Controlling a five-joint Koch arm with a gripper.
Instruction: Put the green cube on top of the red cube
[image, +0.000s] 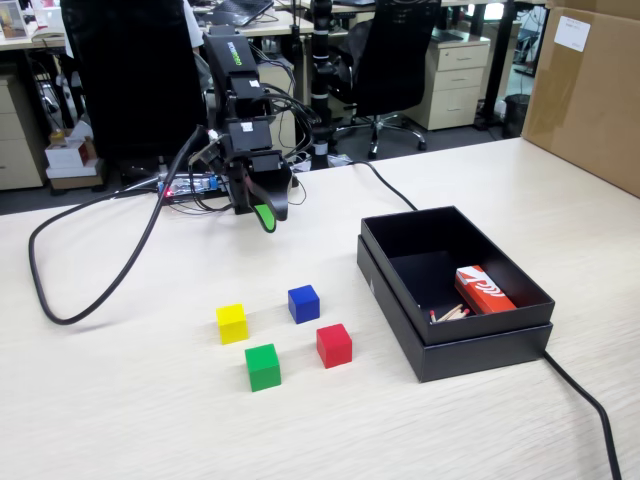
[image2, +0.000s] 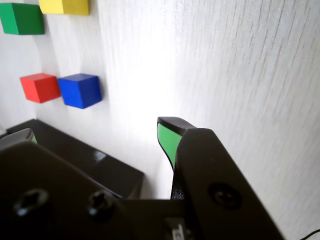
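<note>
Four cubes are seen well ahead of the jaws (image: 266, 215), which are spread wide and hold nothing. Green cube (image: 263, 366) is just beside yellow cube; a careless descent could knock the yellow cube (image: 232, 323).

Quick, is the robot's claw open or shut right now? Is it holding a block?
Gripper: open, holding nothing. The green cube sits on the table, untouched.
</note>
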